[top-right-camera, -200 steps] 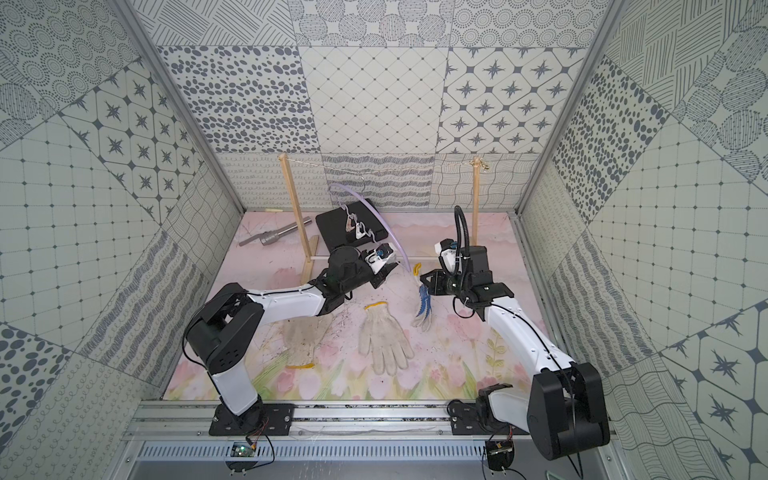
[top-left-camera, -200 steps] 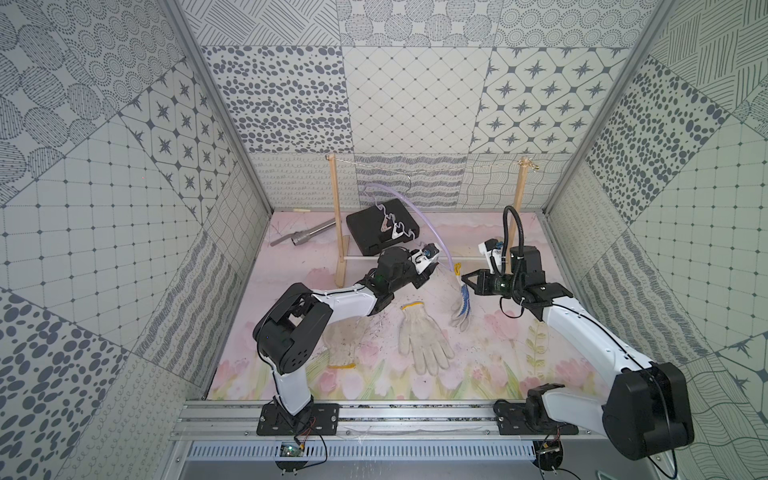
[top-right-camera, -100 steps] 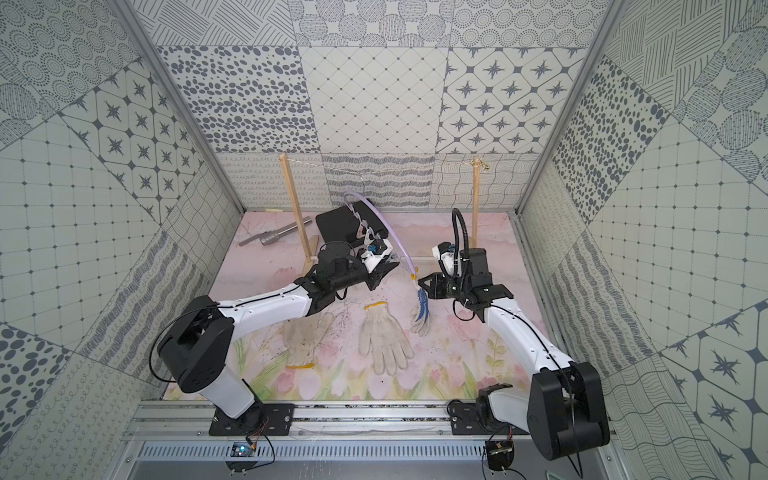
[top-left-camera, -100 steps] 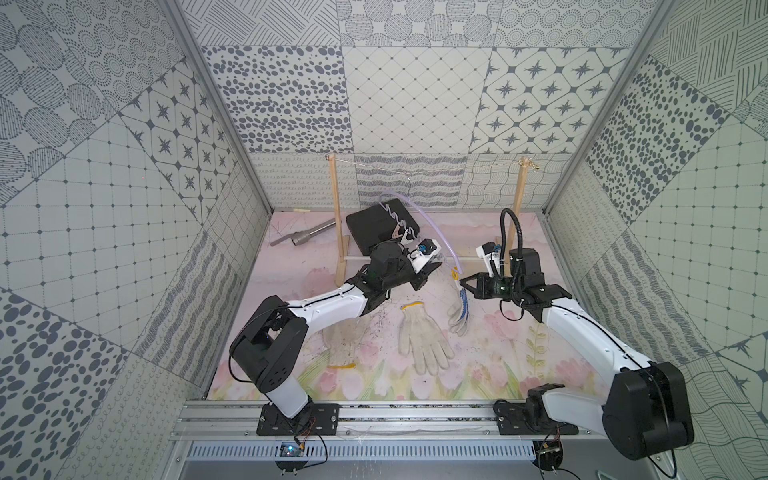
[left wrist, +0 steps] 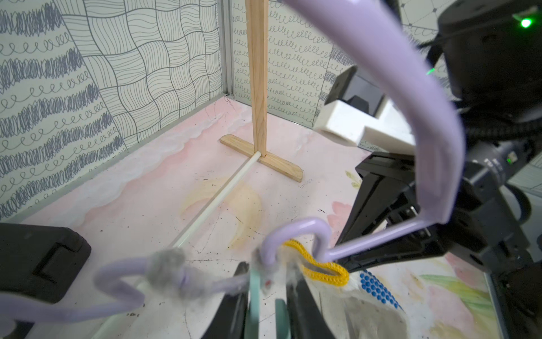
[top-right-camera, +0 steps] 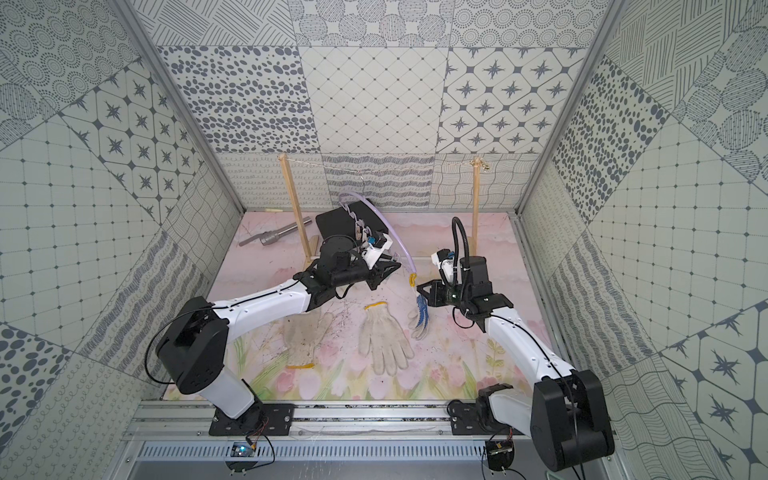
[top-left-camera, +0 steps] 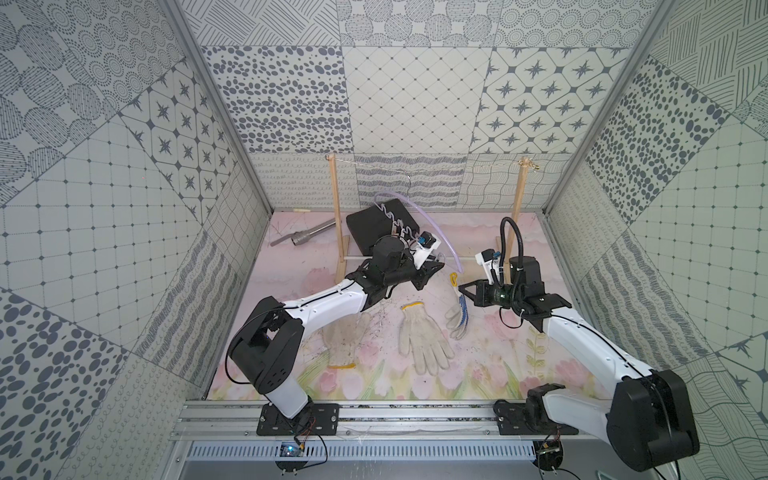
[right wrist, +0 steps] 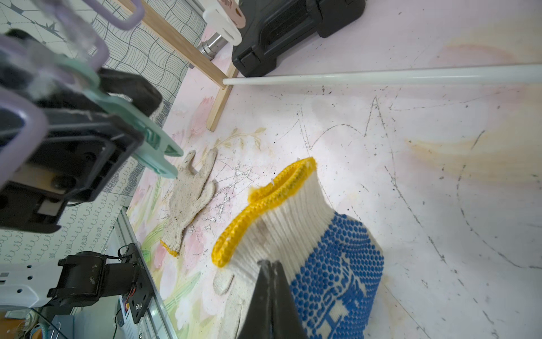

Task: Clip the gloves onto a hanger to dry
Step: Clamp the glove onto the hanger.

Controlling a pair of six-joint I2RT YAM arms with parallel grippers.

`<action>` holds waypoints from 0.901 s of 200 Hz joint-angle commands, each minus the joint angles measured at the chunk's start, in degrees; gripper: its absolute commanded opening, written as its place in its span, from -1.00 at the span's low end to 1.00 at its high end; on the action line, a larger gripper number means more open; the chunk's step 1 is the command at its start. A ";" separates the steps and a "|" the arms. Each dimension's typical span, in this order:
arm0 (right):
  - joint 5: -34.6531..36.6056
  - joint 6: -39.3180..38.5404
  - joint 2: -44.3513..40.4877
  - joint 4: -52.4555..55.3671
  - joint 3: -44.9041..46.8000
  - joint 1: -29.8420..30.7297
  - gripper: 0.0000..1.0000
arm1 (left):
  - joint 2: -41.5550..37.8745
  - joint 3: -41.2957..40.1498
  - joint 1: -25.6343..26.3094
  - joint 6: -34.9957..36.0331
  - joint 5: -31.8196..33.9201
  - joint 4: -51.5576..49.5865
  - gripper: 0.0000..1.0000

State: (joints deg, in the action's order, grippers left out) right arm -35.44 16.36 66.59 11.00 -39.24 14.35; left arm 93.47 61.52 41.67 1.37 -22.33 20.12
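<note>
You're mid-clipping: left gripper [top-left-camera: 433, 271] squeezes the teal clip [right wrist: 140, 132] on the hanger [left wrist: 434, 117], right gripper [right wrist: 271, 281] grips the blue-dotted glove [right wrist: 328, 252]. Next I'd feed its yellow cuff [right wrist: 264, 202] into that clip.

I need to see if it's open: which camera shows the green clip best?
Right wrist view: the green clip shows side-on, mouth spread, near the blue-dotted glove. Left wrist view shows only its edge, blurred. In both top views it is too small to tell.
</note>
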 commanded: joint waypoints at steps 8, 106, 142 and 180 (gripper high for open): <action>7.41 3.93 -2.17 -9.00 1.86 4.19 -1.00 | -1.43 0.71 0.95 -13.52 7.95 -0.46 -1.00; 25.66 15.64 -3.43 -22.16 5.94 15.28 -1.00 | -0.68 4.95 5.91 -24.97 32.54 -7.29 -1.00; 28.00 15.95 -5.46 -22.93 6.44 17.42 -1.00 | -0.27 7.63 5.97 -26.74 34.69 -10.16 -1.00; 29.28 14.91 -5.73 -23.94 6.64 19.60 -1.00 | 0.00 8.61 6.02 -27.29 35.60 -10.12 -1.00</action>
State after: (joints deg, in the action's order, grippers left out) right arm -8.08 31.31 61.52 -8.58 -33.17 32.91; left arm 93.12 68.47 47.40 -22.59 7.03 10.50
